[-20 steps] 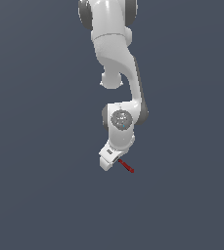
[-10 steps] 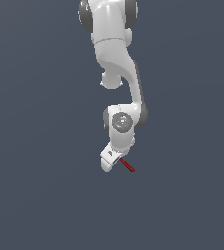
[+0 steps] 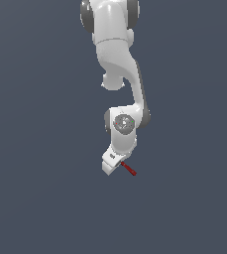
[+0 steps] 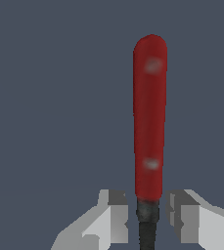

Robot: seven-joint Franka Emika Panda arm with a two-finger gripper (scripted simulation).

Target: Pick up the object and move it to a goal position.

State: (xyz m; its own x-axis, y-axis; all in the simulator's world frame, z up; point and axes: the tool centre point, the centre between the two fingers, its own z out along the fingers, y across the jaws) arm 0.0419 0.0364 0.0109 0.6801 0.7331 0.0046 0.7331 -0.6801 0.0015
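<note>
In the exterior view one white arm (image 3: 119,74) is reaching down from the top of the frame over a plain grey-blue ground; its gripper (image 3: 116,164) is hanging at the lower end, tilted, and from this far off the fingers are not showing apart from the white body, so this view alone is not telling how the jaws stand; one tool (image 3: 128,168) is sticking out just beside the gripper toward the exterior view's right and slightly downward, as a small red sliver touching the gripper's tip; its black end is not showing here, and whether it is resting on the ground or lifted off it cannot be told.

The wrist view is showing what the other is hiding: the gripper (image 4: 148,217) is seen close, with two grey fingers (image 4: 114,215), one on each side of the tool (image 4: 150,117); the black shank is sitting between the fingertips, with a thin gap visible on each side, so the jaws are standing close about the shank but whether they are pinching it cannot be told; the red handle is running straight out beyond the fingertips, with two pale glints on it; the prongs are out of sight below the frame edge; the count is one arm, one gripper, two fingers, one tool.
</note>
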